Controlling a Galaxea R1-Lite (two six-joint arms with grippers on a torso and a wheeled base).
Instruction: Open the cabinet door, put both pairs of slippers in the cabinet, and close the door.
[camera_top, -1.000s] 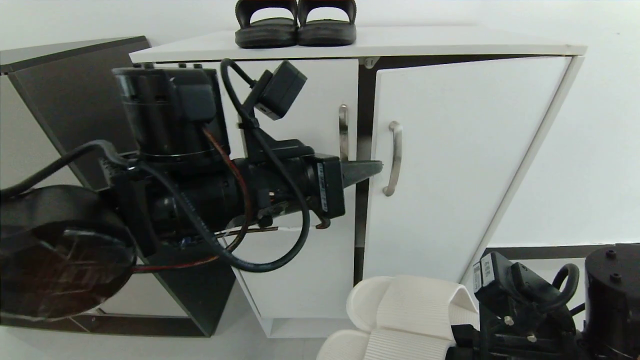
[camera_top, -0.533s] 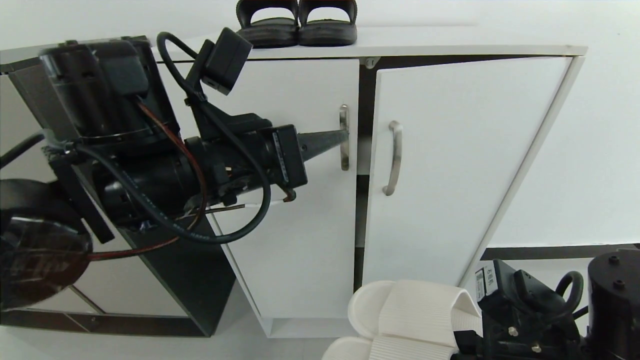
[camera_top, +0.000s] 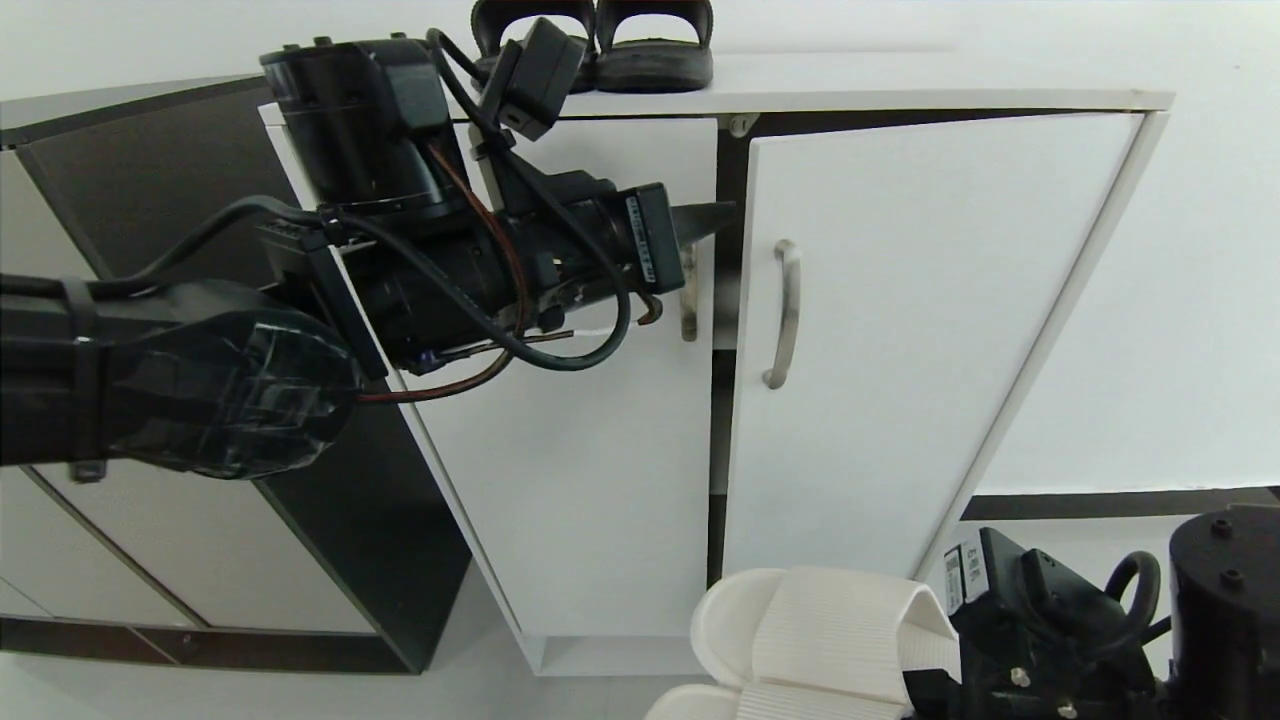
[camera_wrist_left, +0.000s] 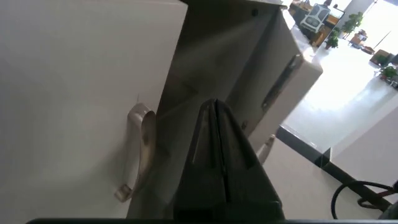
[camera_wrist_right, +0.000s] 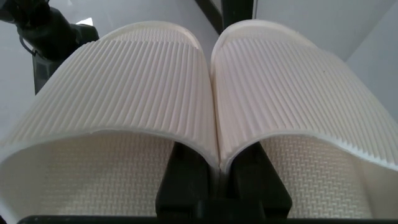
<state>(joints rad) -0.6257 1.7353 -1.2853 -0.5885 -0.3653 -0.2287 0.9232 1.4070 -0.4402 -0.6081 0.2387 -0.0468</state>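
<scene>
A: Since the left arm sat up front, what was its pose?
B: Stretched level across the upper part of the left door (camera_top: 590, 450) of the cabinet (camera_top: 900, 85). Left claw (camera_top: 715, 215) was clenched on nothing, fingers pressed flat together. Its tip sat at the dark gap between the doors, just above the left handle (camera_top: 688, 300). Couldn't tell if it touched a door edge.
A: Right arm?
B: Low, on the right, in front of the cabinet's foot. Right claw (camera_wrist_right: 221, 186) was clamped on the white slippers (camera_top: 800, 630), the pair side by side with their straps up. They hung near the bottom corner of the right door (camera_top: 900, 330), outside the cabinet.
A: Door state?
B: Right door stood slightly ajar, with a dark strip along its top and beside its handle (camera_top: 785, 315). Left door looked flush.
A: Anything inside?
B: Couldn't tell, the gap was just dark. The black slippers (camera_top: 650, 55) sat as a pair on the cabinet top, toes facing out, partly behind the left wrist. A dark cabinet (camera_top: 150, 170) stood beside the white one.
</scene>
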